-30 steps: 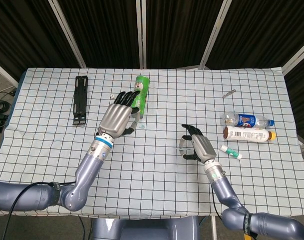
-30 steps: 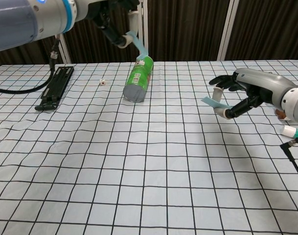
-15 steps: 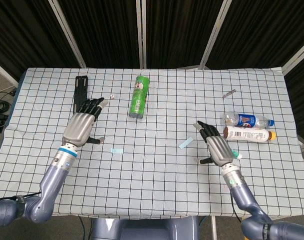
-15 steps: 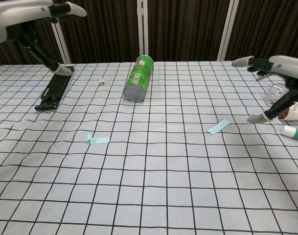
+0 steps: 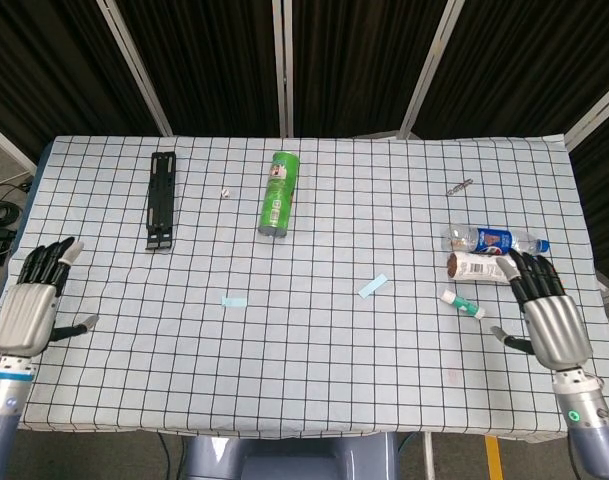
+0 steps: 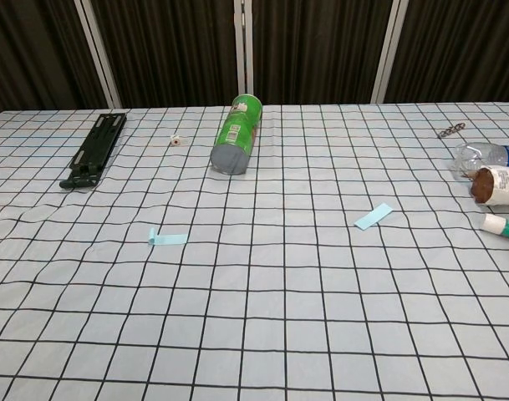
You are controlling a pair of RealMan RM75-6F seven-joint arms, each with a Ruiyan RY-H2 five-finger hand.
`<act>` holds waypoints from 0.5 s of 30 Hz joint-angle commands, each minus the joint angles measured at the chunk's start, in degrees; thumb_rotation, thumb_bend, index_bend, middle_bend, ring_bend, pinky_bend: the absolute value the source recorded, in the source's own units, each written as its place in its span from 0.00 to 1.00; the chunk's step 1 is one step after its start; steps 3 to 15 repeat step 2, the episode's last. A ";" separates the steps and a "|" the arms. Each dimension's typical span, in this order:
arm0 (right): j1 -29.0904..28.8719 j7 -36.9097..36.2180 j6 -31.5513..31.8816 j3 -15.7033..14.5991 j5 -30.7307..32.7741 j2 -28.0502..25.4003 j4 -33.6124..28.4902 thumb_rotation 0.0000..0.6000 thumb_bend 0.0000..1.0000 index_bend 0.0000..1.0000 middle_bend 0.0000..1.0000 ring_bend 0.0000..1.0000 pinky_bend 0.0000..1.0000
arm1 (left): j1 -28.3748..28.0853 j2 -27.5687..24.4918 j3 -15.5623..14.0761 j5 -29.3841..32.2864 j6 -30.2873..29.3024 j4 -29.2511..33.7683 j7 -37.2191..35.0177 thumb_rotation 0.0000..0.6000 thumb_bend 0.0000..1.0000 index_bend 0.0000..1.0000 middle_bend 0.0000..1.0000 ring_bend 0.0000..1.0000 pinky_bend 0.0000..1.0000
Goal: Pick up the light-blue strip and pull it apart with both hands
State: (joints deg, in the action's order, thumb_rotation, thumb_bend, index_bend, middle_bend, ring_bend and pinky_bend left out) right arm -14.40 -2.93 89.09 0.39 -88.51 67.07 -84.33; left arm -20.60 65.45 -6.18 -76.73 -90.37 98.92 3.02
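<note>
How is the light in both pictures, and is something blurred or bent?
Head view: even overhead light, soft short shadows, all sharp, including the two light-blue strip pieces. The open left hand and right hand sit at the frame edges. Chest view: sharp too, dark curtains behind; the checked tablecloth shows wavy grid lines from wrinkles, not lens distortion.

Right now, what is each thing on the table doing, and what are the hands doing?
left strip piece: flat on cloth, one end curled.
right strip piece: flat, apart from the other.
green can: on its side.
clear bottle: on its side.
brown bottle: on its side.
left hand: open, holds nothing.
right hand: open, holds nothing.
</note>
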 commanded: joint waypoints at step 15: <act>2.72 -0.66 2.15 -0.88 -0.67 -1.07 1.99 1.00 0.00 0.00 0.00 0.00 0.00 | 3.28 -0.35 -1.24 -2.89 -1.51 -2.48 -2.60 1.00 0.00 0.00 0.00 0.00 0.00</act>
